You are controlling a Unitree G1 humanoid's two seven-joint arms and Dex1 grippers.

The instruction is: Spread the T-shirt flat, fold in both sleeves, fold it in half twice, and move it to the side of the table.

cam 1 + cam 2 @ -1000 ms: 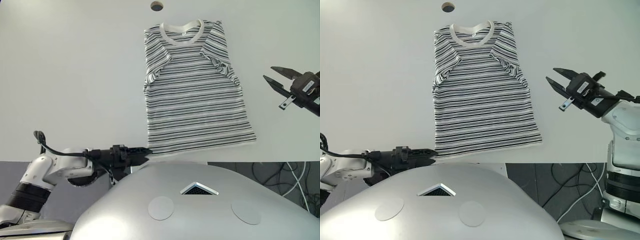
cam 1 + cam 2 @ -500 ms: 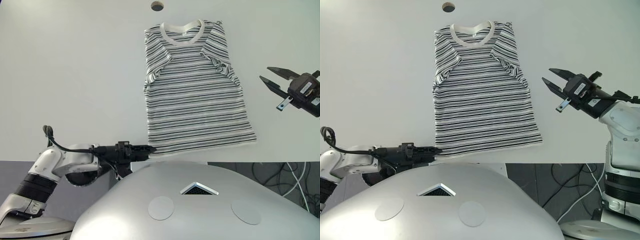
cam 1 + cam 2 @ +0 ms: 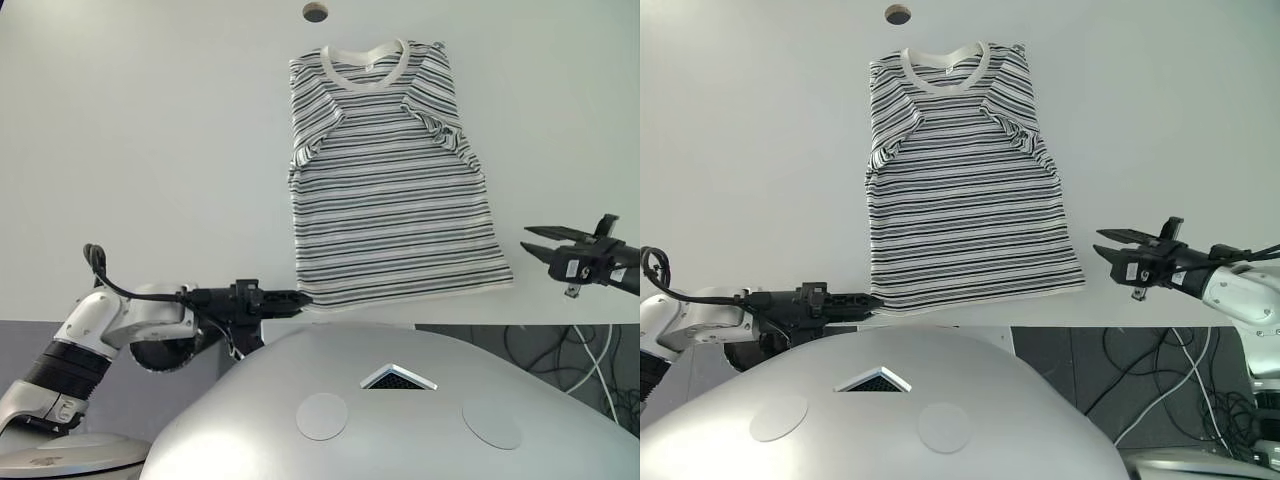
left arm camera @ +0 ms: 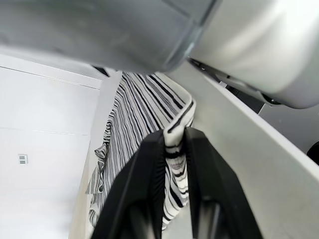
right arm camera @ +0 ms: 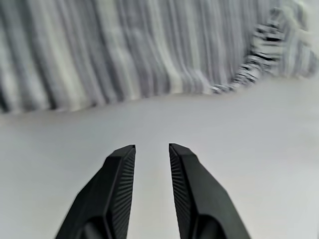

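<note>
Two hem corners of the striped T-shirt [image 3: 390, 180], lying collar-away on the worktop [image 3: 150, 150], face the robot: the left hand [image 3: 295, 297] is clenched on the left one, the right hand [image 3: 527, 238], jaws parted, hangs just beside the right one.

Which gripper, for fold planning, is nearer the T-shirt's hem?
Left. The left gripper grips the T-shirt at its left hem corner; the right gripper is open, apart, to its right.

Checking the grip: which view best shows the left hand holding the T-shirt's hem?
Left wrist view: the left hand is shut on the T-shirt hem, close up. The eye views show it small, at the hem's corner.
</note>
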